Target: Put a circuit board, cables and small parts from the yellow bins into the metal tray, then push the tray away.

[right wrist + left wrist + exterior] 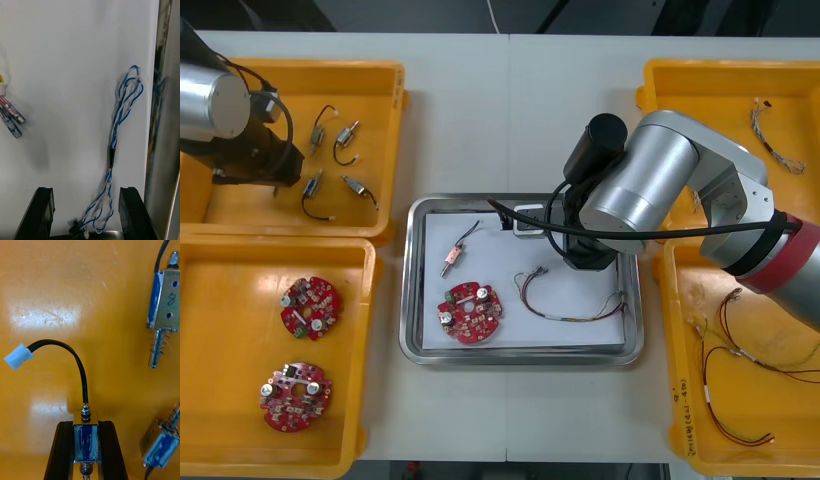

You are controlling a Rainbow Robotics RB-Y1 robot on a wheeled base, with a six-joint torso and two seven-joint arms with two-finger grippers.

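Two grippers work: your left gripper (85, 425) clamps a small metal part (85, 444) in a yellow bin (56, 296); your right gripper (85, 193), fingers apart, straddles the blue and white cable (123, 108) in the metal tray (410, 300).

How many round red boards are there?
3. One board and another lie in the near left bin; the third lies in the tray. The right arm may hide more.
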